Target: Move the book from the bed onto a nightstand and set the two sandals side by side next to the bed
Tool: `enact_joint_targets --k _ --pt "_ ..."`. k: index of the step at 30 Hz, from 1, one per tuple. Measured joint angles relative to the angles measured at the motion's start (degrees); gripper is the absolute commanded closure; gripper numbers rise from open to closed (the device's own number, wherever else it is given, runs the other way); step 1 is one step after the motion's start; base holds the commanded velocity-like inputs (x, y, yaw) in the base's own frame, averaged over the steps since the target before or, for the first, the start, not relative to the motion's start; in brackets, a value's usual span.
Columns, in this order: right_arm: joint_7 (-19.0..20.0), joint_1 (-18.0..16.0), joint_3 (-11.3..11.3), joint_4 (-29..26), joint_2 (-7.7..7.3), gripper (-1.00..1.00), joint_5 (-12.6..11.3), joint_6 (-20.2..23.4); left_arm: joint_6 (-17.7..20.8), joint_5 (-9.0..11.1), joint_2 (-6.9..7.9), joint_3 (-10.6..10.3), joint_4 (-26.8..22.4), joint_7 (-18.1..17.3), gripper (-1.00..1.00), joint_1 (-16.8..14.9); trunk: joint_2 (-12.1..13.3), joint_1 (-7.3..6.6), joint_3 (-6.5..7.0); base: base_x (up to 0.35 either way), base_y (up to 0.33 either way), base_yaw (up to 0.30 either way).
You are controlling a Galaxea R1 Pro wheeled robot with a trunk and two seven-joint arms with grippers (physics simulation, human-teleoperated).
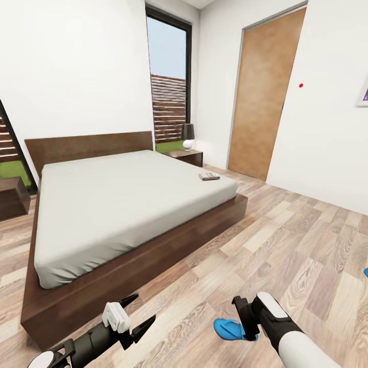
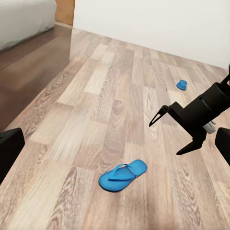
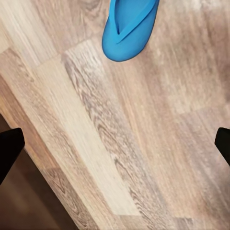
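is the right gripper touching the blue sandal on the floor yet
Apart. In the left wrist view the open right gripper hangs above the floor with bare planks between it and the near sandal, which lies flat on its own.

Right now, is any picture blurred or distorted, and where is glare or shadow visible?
Head view: sharp, with wide-angle stretching at the edges; the door leans, and the bed casts only a faint shadow on the floor. Left wrist view: sharp, with soft sheen on the planks near the sandal. Right wrist view: slightly soft wood grain, no glare.
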Motion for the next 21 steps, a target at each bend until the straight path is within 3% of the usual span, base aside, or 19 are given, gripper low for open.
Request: enact_joint_targets --k 4,21 --pt "0.0 0.0 0.0 0.0 0.00 -1.00 0.0 0.0 0.0 0.0 0.00 0.0 0.0 0.0 -1.00 0.0 -1.6 0.88 -0.72 0.000 0.000 0.000" --pt "0.0 0.0 0.0 0.0 0.00 -1.00 0.1 -0.2 0.0 0.1 0.00 0.0 0.1 0.0 -1.00 0.0 -1.8 1.33 -4.48 0.000 0.000 0.000"
